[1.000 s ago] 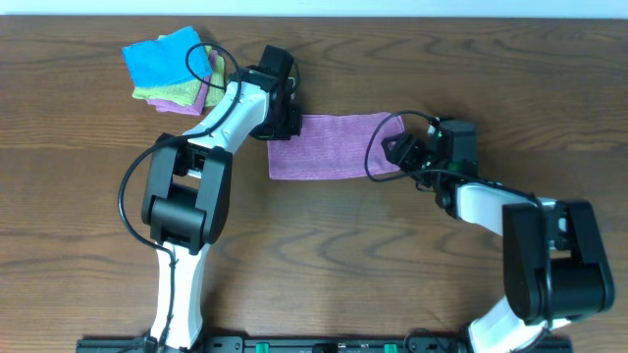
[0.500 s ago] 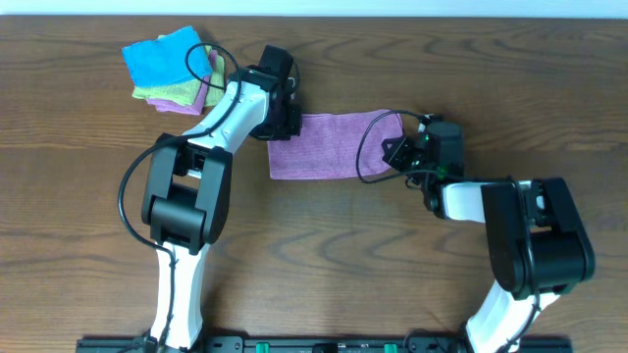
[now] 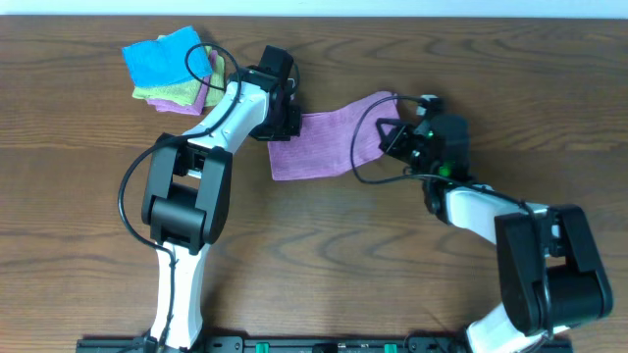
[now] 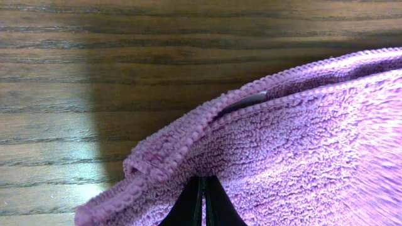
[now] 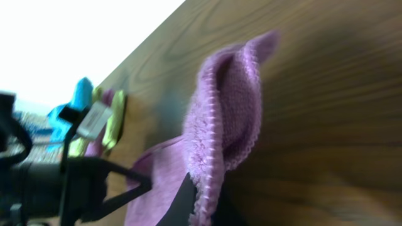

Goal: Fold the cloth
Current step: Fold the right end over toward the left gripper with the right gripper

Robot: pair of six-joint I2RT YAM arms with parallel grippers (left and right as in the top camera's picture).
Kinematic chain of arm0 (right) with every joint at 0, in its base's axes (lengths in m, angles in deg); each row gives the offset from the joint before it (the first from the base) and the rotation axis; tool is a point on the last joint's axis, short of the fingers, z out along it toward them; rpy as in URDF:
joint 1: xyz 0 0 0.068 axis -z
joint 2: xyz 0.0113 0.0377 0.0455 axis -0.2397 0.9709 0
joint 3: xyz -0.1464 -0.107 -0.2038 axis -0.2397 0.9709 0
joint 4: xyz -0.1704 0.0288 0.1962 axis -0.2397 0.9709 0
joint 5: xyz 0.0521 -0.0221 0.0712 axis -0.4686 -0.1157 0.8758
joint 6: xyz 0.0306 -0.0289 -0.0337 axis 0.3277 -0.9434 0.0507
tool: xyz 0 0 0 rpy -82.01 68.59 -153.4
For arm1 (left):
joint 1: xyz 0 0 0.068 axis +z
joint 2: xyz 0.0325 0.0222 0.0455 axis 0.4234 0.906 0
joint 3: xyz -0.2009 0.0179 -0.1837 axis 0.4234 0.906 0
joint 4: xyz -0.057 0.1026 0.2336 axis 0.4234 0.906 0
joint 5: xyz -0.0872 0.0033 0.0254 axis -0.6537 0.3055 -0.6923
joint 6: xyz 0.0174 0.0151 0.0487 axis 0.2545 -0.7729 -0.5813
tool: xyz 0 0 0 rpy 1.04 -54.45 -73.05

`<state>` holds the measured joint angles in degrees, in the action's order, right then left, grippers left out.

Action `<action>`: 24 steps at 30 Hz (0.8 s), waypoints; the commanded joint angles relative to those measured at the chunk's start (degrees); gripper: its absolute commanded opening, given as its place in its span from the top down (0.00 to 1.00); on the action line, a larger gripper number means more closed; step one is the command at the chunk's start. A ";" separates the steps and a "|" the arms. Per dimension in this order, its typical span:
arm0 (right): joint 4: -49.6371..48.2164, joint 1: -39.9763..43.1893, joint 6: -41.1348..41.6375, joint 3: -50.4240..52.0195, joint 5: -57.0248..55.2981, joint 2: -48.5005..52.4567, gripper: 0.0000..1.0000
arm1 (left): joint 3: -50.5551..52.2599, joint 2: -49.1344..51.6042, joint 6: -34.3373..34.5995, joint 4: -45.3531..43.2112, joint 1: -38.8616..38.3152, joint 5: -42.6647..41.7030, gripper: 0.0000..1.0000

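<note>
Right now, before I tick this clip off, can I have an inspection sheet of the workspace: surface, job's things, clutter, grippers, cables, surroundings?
Surface: brown wood-grain table, no spills seen.
Job's things: lilac cloth, left part flat on the table, right end raised and curled over.
Clutter: folded blue cloth stacked on a green cloth at the far left, with a purple piece beside them.
Grippers: left gripper presses on top of the cloth near its left end; right gripper pinches its raised right end.
Cables: black left cable loops off the left arm; black right cable arcs over the cloth.
Surroundings: pale strip beyond the far edge; nothing else seen.
</note>
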<state>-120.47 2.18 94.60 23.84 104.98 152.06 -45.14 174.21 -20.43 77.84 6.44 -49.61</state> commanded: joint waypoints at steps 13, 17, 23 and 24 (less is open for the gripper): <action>3.63 -10.64 -2.03 -8.59 -2.93 0.09 0.99 | 0.70 0.81 0.90 0.44 -0.07 0.55 0.94; 6.64 -11.91 -4.11 -10.75 -3.10 0.85 0.99 | 0.70 0.81 0.90 0.44 -0.04 0.55 0.94; 8.07 -13.40 -4.48 -14.14 -2.32 5.03 0.99 | 0.70 0.70 1.36 0.59 -0.04 0.52 0.94; 8.28 -13.55 -4.63 -14.56 -1.97 5.66 0.99 | 0.70 0.57 1.55 0.70 -0.04 0.50 0.94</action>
<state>-112.87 -10.36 91.35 10.86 102.40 155.32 -45.14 174.21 -20.03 77.97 6.44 -49.61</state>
